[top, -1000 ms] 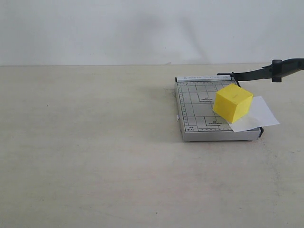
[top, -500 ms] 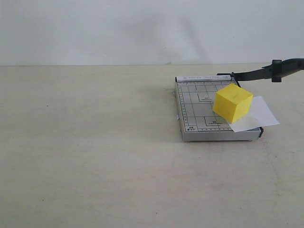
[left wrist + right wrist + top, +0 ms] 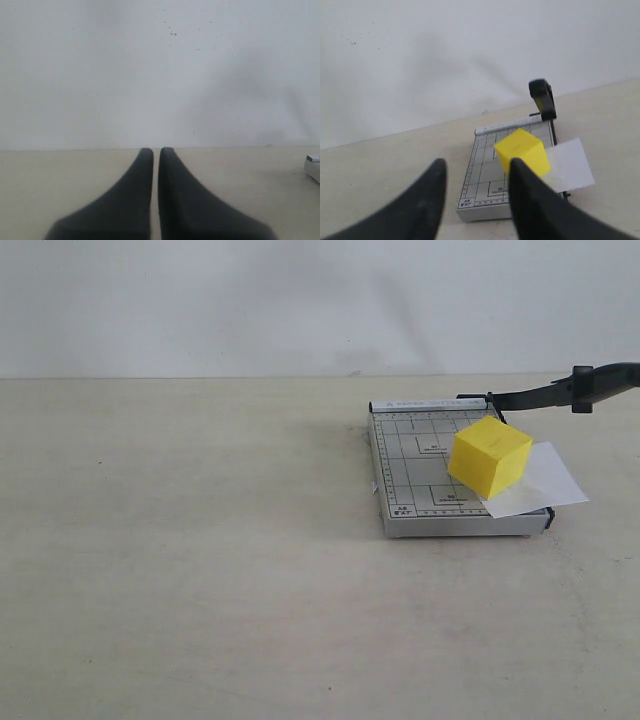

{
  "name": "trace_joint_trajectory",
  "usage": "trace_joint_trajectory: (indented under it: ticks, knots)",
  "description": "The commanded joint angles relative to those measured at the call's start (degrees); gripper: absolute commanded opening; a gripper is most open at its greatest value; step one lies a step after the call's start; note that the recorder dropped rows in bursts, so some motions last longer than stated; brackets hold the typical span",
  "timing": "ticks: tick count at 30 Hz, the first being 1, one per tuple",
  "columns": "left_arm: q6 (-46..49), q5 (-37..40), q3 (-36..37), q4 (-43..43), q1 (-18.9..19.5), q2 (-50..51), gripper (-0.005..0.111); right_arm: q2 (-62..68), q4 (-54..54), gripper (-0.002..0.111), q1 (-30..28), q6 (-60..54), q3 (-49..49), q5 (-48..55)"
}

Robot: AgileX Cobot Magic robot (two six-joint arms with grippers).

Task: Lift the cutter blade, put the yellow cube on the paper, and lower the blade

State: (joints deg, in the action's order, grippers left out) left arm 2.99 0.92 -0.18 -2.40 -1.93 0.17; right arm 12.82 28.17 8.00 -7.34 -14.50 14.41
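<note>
On the pale tabletop (image 3: 200, 560) in the exterior view, the bright yellow solid cube (image 3: 489, 454) is sitting on the small white paper sheet (image 3: 548, 480). That sheet is lying across the grey gridded trimmer board (image 3: 412, 475), and the long black cutter blade (image 3: 560, 391) is standing raised. In the left wrist view, the left claw (image 3: 156, 152) is clenching on nothing, jaws nearly touching. In the right wrist view, the right claw (image 3: 476, 170) is gaping, released and empty, hovering apart from the cube.

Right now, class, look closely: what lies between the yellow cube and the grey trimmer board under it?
The white paper. In the exterior view it pokes out from beneath the yellow cube, over the right edge of the grey trimmer board.
</note>
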Motion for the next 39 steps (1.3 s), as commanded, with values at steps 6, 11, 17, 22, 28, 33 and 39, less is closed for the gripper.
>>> trace_joint_trajectory:
  ticks: [6,11,17,22,28,33,39]
  knots:
    - [-0.34,0.96,0.18,0.25,0.2,-0.17,0.004,23.93,-35.55,0.064,-0.16,25.76,-24.09,21.79]
    - [-0.14,19.22,0.18,-0.2,0.2,-0.17,0.004,41.46,-32.51,0.064,-0.16,16.14,-41.59,32.53]
    - [-0.35,19.22,0.18,-0.8,0.2,-0.17,0.004,61.43,-27.82,0.064,-0.16,6.9,-60.72,47.26]
    - [-0.35,19.22,0.18,-0.8,0.2,-0.17,0.004,73.34,-27.49,0.063,-0.16,3.88,-71.23,55.55]
    - [-0.35,19.22,0.18,-0.8,0.2,-0.17,0.004,79.58,-28.17,0.063,-0.16,3.53,-73.83,55.55]
    - [-0.24,19.22,0.18,-0.79,0.2,-0.17,0.004,80.35,-31.97,0.063,-0.16,3.38,-73.83,55.55]
    - [-0.24,19.22,0.18,-0.79,0.2,-0.17,0.004,80.48,-32.53,0.062,-0.16,3.38,-73.83,55.55]
